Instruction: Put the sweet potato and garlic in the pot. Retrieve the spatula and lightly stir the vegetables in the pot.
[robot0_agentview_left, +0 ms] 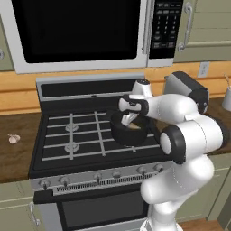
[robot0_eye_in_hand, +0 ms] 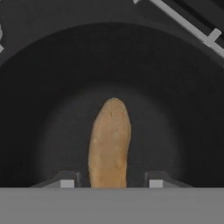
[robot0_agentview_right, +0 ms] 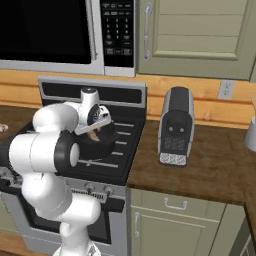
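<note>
While my gripper [robot0_eye_in_hand: 108, 183] hangs spread over the round black pot [robot0_eye_in_hand: 39, 87], the tapered orange-brown sweet potato [robot0_eye_in_hand: 109, 142] lies between my fingertips [robot0_eye_in_hand: 66, 183], untouched.

No text, brand or number can be read. The microwave keypad [robot0_agentview_right: 118, 35], above and behind the hand [robot0_agentview_right: 93, 131], carries rows of small pale markings, too blurred to make out.

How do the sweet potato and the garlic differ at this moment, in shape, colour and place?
The sweet potato is long, tapered and orange-brown; the garlic is small, roundish and pale. The sweet potato is over the inside of the pot, between the gripper fingers; the garlic lies on the counter left of the stove, far from the gripper.
</note>
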Robot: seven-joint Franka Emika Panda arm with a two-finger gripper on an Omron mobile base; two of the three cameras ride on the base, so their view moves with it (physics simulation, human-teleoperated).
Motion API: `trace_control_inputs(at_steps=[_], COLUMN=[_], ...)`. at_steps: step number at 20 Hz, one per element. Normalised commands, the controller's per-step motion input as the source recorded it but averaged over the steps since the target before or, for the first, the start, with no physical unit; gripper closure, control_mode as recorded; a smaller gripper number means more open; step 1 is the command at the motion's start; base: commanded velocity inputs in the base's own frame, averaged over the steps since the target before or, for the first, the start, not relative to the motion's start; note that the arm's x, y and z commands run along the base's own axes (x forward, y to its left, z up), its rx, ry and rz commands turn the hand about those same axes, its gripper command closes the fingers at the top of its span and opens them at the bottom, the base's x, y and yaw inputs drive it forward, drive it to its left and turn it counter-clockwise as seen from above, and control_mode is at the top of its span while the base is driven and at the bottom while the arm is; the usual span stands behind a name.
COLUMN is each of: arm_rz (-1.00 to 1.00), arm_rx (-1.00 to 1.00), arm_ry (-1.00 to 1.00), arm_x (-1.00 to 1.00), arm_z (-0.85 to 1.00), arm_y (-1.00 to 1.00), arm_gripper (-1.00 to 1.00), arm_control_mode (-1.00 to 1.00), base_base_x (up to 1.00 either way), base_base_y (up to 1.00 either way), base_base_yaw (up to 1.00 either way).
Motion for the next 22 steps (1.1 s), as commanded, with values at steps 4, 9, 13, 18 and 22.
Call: trace_control_inputs(at_steps=[4, 9, 13, 18, 22], arm_rz=[0.0, 0.0, -0.01, -0.05, -0.03], arm_rx=[0.0, 0.0, -0.01, 0.0, -0.01], arm_ry=[0.04, -0.06, -0.22, -0.09, 0.05], arm_x=[0.26, -0.04, -0.67, -0.99, -0.82], arm_z=[-0.17, 0.4, 1.0, 0.83, 0.53], arm_y=[0.0, 0.02, 0.04, 0.0, 0.11], arm_gripper=[-1.0, -1.0, -1.0, -1.0, -1.0], arm_control_mode=[-1.0, -1.0, -1.0, -1.0, -1.0], base_base_x=[0.0, 0.0, 0.0, 0.0, 0.0], base_base_y=[0.0, 0.0, 0.0, 0.0, 0.0], base_base_yaw=[0.0, 0.0, 0.0, 0.0, 0.0])
